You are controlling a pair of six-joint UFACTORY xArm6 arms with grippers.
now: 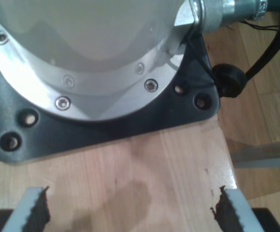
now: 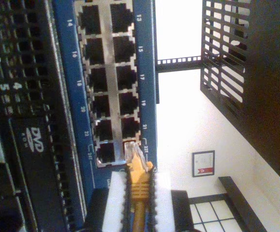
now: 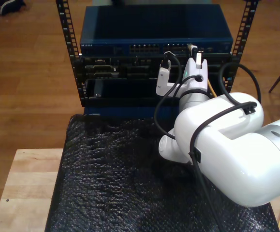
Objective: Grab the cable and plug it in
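Observation:
My second gripper (image 2: 139, 191) is shut on the yellow-orange cable (image 2: 140, 176), its white pads (image 2: 114, 198) clamping the boot just behind the clear plug (image 2: 132, 153). The plug tip sits at the mouth of the port marked 23, in the upper row of sockets on the blue switch (image 2: 72, 96). How deep it is in, I cannot tell. In the exterior view this gripper (image 3: 194, 50) is up against the switch (image 3: 130, 29), right of its middle, and the cable (image 3: 209, 87) trails down behind the arm. My first gripper (image 1: 132, 212) is open over bare wood with nothing between its fingers.
The switch sits in a black rack (image 3: 69, 34) above black units, one with a DVD drive (image 2: 33, 140). Black bubble wrap (image 3: 110, 179) covers the wooden table (image 3: 23, 183). Black arm cables (image 3: 198, 130) loop around the white arm. An arm's base plate (image 1: 130, 121) is bolted to the wood.

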